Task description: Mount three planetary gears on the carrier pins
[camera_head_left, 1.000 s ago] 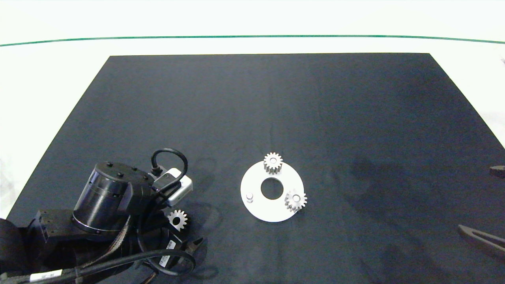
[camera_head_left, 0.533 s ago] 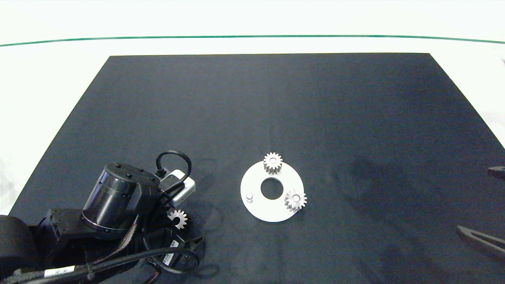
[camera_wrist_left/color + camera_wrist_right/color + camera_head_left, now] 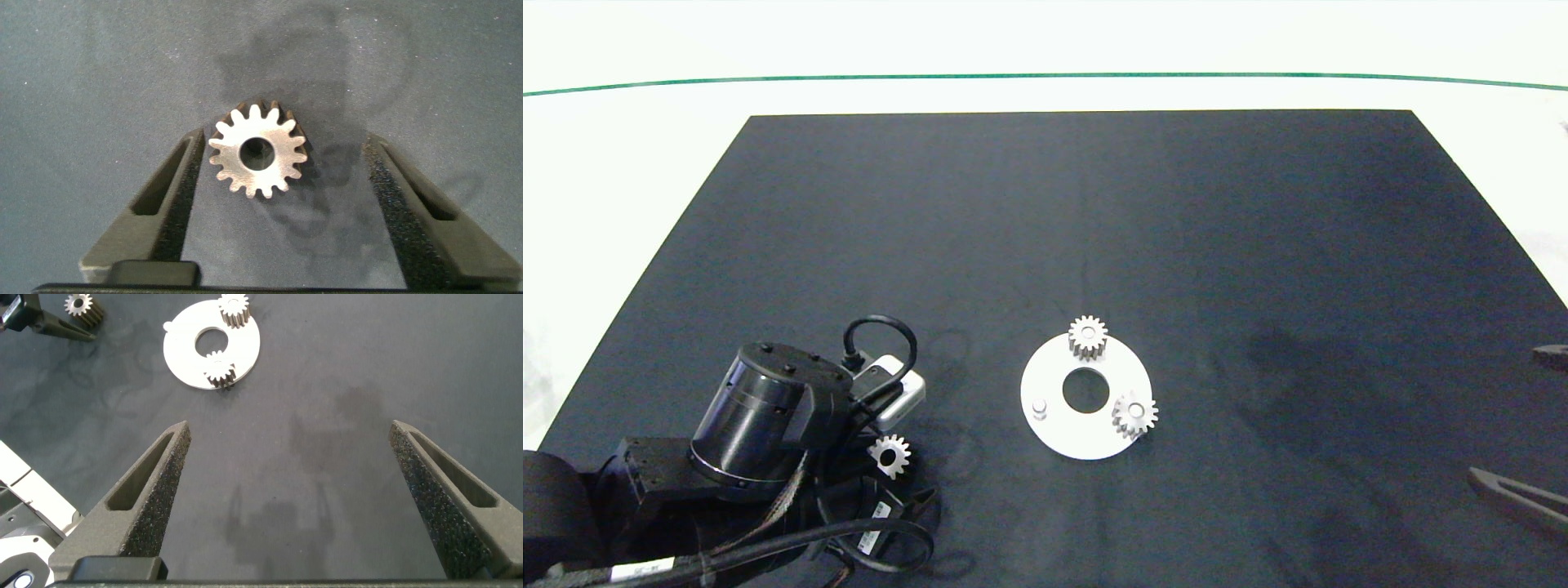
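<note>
Left arm in from left edge, wrist bent down over counter, left of disc (image 3: 1086, 398). Left claw (image 3: 282, 175) open, fingers (image 3: 159, 204) spread wide, one either side of loose gear (image 3: 258, 154), not touching it. Right arm parked well right of disc; right claw (image 3: 286, 498) open wide, above counter.

White table (image 3: 637, 163) is covered by black mat (image 3: 1094, 229). On the mat are seen a white disc (image 3: 1062, 437) near the front and one loose gear (image 3: 888, 455) lying flat, left of it.
</note>
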{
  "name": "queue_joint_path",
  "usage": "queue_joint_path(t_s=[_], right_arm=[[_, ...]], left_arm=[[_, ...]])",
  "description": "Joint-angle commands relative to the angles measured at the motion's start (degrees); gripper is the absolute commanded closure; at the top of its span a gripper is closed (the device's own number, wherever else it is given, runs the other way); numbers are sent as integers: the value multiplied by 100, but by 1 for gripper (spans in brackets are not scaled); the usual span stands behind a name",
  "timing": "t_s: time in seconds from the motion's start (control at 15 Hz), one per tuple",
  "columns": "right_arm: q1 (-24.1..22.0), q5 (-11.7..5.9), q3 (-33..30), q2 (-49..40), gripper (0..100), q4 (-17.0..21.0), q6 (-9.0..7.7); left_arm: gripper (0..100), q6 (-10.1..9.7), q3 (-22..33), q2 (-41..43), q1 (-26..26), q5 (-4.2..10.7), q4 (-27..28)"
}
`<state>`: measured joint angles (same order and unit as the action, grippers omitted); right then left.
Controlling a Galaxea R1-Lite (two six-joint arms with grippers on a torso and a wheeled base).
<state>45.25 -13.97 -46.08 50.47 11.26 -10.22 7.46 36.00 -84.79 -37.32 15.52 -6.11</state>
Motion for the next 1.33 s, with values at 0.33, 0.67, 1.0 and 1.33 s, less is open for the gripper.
queue_joint_path(t_s=[0.33,0.67,1.0,1.33], right_arm=[[1,35,29,24,0,-1,-7],[1,44,55,33,0,-1,-7],[10,96,82,42,0,-10,2],[19,167,82,33,0,-10,2]], left_arm=[[40,-8,-75,23,-30,144,-22],[49,1,-155,-29,-30,144,-303],[59,-17,-137,-38,-21,127,-382],[70,-34,-75,6,-21,109,-418]])
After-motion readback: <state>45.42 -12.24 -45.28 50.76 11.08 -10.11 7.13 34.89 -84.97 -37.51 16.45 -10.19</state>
